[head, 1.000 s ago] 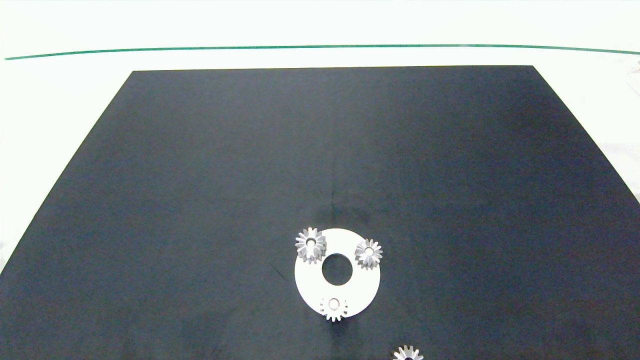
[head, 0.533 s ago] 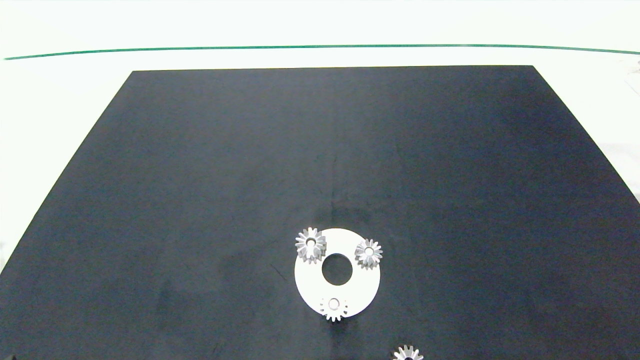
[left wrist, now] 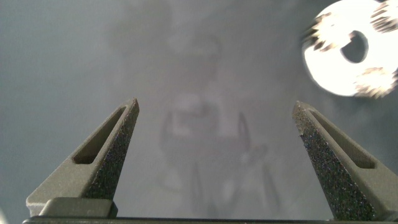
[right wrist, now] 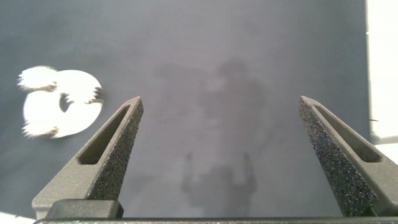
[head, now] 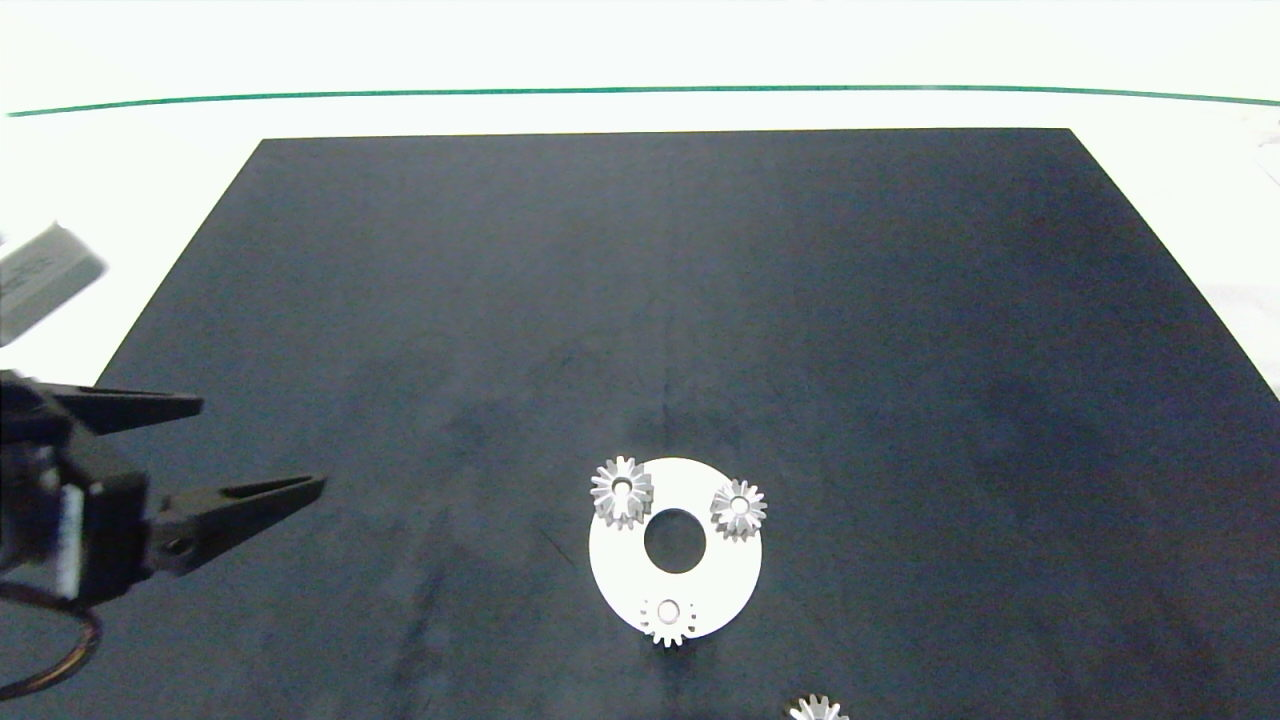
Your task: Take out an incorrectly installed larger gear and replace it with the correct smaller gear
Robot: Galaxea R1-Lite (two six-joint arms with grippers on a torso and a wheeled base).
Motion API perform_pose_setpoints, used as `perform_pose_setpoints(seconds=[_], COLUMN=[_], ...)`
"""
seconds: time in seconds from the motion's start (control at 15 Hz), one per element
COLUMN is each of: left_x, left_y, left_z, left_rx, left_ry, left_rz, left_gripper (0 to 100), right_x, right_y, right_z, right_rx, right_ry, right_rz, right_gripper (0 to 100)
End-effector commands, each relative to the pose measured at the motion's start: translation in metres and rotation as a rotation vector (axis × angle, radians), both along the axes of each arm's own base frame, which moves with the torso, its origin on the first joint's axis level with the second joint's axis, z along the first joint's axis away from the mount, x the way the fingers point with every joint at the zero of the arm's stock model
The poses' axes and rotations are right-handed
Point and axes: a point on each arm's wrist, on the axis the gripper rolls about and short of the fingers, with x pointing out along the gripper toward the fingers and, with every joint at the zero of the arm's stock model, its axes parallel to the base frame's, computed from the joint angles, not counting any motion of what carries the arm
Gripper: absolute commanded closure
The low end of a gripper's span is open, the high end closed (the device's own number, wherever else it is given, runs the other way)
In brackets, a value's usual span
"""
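A white disc plate (head: 720, 590) lies on the black mat, near the front centre. At its far left stands the larger gear (head: 621, 490), silver-toothed with a tall silver-grey body. Two low silver gears sit on the plate at far right (head: 738, 508) and at the near edge (head: 667, 619). The loose smaller gear (head: 817, 710) lies on the mat, cut off by the head view's bottom edge. My left gripper (head: 262, 445) is open, far left of the plate, nothing between its fingers. My right gripper (right wrist: 220, 102) is open and empty above the mat; its view shows the plate (right wrist: 78, 118) blurred.
The black mat (head: 640, 300) covers most of the white table. A green line (head: 640, 92) runs along the far side. A grey block (head: 40, 280) shows at the left edge above my left arm. The left wrist view shows the plate (left wrist: 329, 68) blurred.
My left arm has come into the head view from the left edge, with its gripper open. The plate and the gears have not moved.
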Motion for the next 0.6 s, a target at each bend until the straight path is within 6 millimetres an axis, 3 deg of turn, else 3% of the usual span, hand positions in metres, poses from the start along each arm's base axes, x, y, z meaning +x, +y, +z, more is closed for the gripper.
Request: perform_pose_setpoints(seconds=[0.07, 0.2, 0.47, 0.6], left_x=[0.059, 0.065, 0.074, 0.069], left_y=[-0.1, -0.128, -0.165, -0.176], left_z=[-0.019, -0.025, -0.019, -0.023], left_rx=[0.129, 0.176, 0.181, 0.241], left_ry=[0.121, 0.14, 0.288, 0.271], left_rz=[-0.128, -0.17, -0.138, -0.111], left_gripper=[0, 0, 0, 0], right_x=[0.012, 0.012, 0.008, 0.004], right_y=[0.005, 0.005, 0.005, 0.004], right_z=[0.003, 0.004, 0.004, 0.004], right_rx=[0.01, 0.012, 0.017, 0.018], right_ry=[0.066, 0.062, 0.049, 0.037], right_rz=[0.071, 0.074, 0.096, 0.098], right_gripper=[0, 0, 0, 0])
